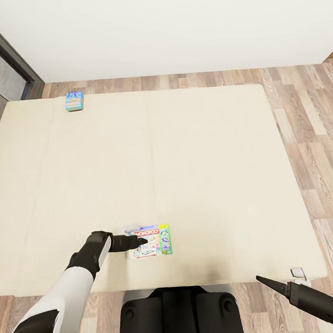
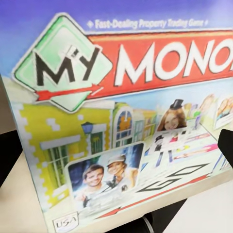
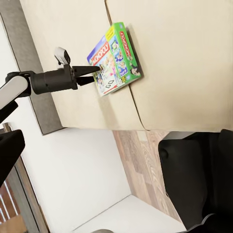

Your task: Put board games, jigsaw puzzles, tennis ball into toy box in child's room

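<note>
**Left gripper at the Monopoly box, grip not yet certain**

The Monopoly box [image 1: 152,241] lies near the front edge of the bed [image 1: 195,149], close to you, with its printed lid up. In the right wrist view it looks slightly raised on one side rather than flat on the mattress, though the angle makes that hard to judge. Your left gripper [image 1: 139,240] has its fingertips over the box's left edge. The left wrist view shows the lid close up with dark finger shapes at both margins, so the jaws appear to straddle the box, but you cannot tell whether they have closed on it.

Before you lift, confirm that both fingers sit across the box's thickness, one above and one below, and not merely on top of the lid. Close firmly, then raise slowly and watch whether the far end droops; a flat box held by one edge will want to swing. If it tilts badly, set it down and take a deeper hold.

The smaller blue game box [image 1: 74,101] waits at the far left corner of the bed, well apart from this one. Your right gripper [image 1: 263,280] hangs off the near right corner, over the wooden floor [image 1: 314,123], holding nothing; its fingers are wide apart.
</note>
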You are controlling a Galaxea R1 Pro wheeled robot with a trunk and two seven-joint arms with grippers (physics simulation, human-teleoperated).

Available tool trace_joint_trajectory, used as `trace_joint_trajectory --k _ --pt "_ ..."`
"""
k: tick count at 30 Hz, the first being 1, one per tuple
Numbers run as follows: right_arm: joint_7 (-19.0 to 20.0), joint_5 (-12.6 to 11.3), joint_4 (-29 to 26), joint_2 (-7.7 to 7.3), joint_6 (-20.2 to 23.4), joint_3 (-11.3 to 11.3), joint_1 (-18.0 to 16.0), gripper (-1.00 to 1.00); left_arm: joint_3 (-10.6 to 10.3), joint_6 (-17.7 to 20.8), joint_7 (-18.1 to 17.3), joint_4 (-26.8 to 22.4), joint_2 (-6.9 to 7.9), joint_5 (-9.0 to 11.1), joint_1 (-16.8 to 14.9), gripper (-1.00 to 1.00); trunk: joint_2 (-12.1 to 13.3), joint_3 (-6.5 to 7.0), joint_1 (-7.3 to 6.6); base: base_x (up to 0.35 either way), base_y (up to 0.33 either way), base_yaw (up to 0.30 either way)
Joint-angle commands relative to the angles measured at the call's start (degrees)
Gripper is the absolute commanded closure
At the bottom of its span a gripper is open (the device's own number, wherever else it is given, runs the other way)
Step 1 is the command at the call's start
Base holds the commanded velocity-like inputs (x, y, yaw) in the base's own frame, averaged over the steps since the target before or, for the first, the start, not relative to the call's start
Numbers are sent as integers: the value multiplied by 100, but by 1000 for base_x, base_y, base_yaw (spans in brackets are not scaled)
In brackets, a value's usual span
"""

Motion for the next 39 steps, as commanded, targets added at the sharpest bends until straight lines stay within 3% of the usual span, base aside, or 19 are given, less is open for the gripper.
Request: trace_joint_trajectory --k 1,10,29,39 --pt "10 -15 0 -1 48 -2 -1 -100 47 30 -46 -9 -8 -60 -2 -100 -9 -6 3 0 -5 0" --pt "10 -15 0 -3 48 -2 -1 -100 47 30 -46 -9 -8 -60 -3 -100 -9 -6 3 0 -8 0" --pt "1 -15 -1 -3 48 -2 -1 -100 47 30 -46 -9 -8 -60 -3 -100 -9 -6 3 0 -194 0" --pt "2 -13 -7 -2 42 -2 -1 -100 55 30 -46 -9 -8 -60 -3 -100 -9 -6 3 0 -23 0"
